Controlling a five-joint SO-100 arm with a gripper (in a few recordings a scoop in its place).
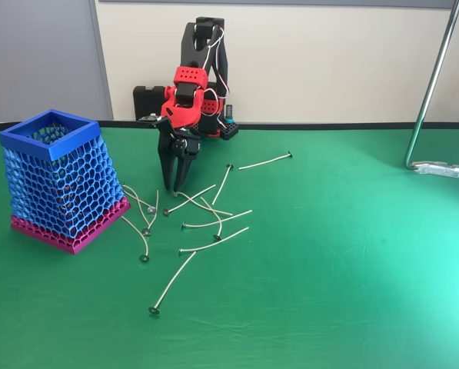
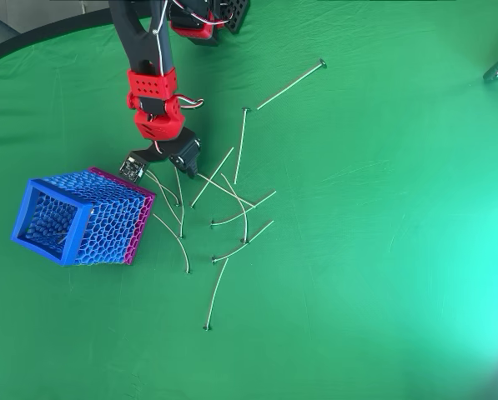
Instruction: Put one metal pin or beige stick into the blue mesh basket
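A single pin (image 1: 172, 284) is lying nearest the camera in the fixed view, low and left of centre, its long axis slanting from its head at the lower left up toward the right. Above it, more pins (image 1: 214, 221) are sprawling across the green bench (image 1: 352, 261) in a loose, crossing heap, most of them running diagonally. One stray pin (image 1: 265, 161) is sitting apart at the upper middle, nearly level, head to the right; in the overhead view it is lying at the upper right of the scatter (image 2: 290, 81). Whether these are metal or beige sticks is hard to make out, as they are thin and pale.

The blue mesh basket (image 1: 56, 181) is standing at the left of the fixed view, rim up, pink band on the bench. In the overhead view it is sitting at the lower left (image 2: 52, 218), its square mouth facing the camera and its inside too dim to read.

The end effector (image 1: 175, 184) is pointing down at a slant at the upper edge of the heap, its dark fingers narrowed to a small gap, tips at the bench beside a pin. Whether it is pinching one cannot be told. From overhead (image 2: 186, 167) the dark fingers are showing below the red wrist.
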